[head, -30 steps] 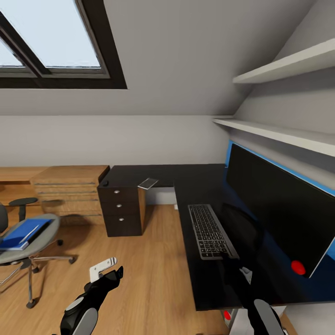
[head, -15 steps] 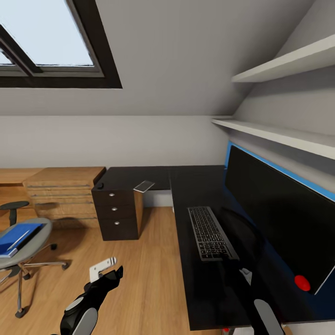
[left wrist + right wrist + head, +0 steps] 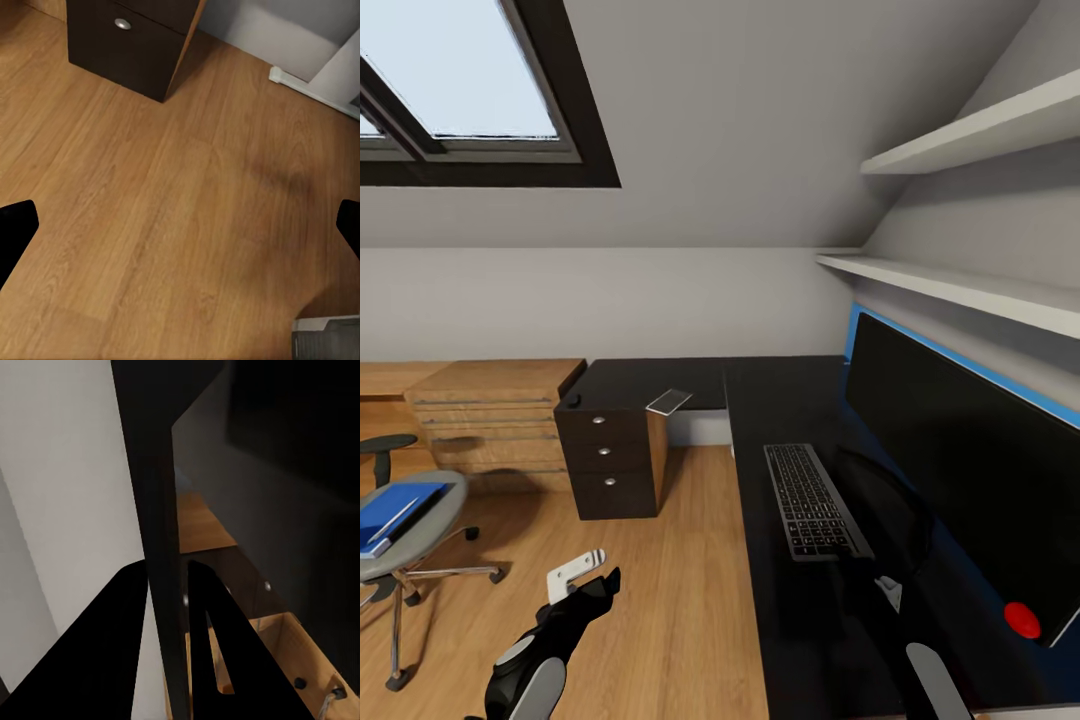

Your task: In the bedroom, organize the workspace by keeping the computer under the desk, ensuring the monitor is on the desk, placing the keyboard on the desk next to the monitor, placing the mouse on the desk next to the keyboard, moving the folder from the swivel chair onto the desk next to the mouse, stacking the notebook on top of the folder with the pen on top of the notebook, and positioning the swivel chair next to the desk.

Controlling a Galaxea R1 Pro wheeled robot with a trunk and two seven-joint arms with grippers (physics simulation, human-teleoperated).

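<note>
Keyboard [image 3: 815,500] held in right gripper above desk [image 3: 780,620]; folder [image 3: 395,512] on swivel chair [image 3: 405,530]; left gripper [image 3: 180,229] wide over floor [image 3: 172,195]; right gripper [image 3: 171,607] narrow

Open floor [image 3: 680,600] between swivel chair [image 3: 405,530] and desk [image 3: 800,620]
</note>
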